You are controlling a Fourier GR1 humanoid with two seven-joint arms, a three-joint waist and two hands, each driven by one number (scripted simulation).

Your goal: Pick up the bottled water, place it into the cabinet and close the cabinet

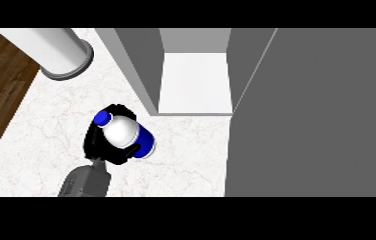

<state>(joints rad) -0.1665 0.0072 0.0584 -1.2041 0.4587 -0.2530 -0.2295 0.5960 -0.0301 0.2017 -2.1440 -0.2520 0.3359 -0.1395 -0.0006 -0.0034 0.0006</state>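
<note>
Left hand comes in from the lower edge, black fingers curled round the bottled water. It holds the bottle and nothing else. The bottle is white with a blue cap at upper left and a blue band at lower right, but it stands about upright in the grasp, cap pointing up. It sits over the marbled worktop, near the cabinet's front edge but outside it. Whether it is lifted clear or resting on the surface, you cannot tell from this angle.

The cabinet stands open just up and to the right, its pale shelf bare where visible. The large grey panel filling the right side looks like the open door. Right hand does not show.

Step in hand, by my reading: carry the bottle into the opening.

- Lift before you travel; the shelf's front lip lies between bottle and shelf.
- Steer up and right, keeping off the grey side wall at the opening's left.
- Keep the bottle upright, if you can, while setting it down, or it may roll.
- Set it well back so the door swings past.
- Mind the white cylinder at upper left; stay away from it.
</note>
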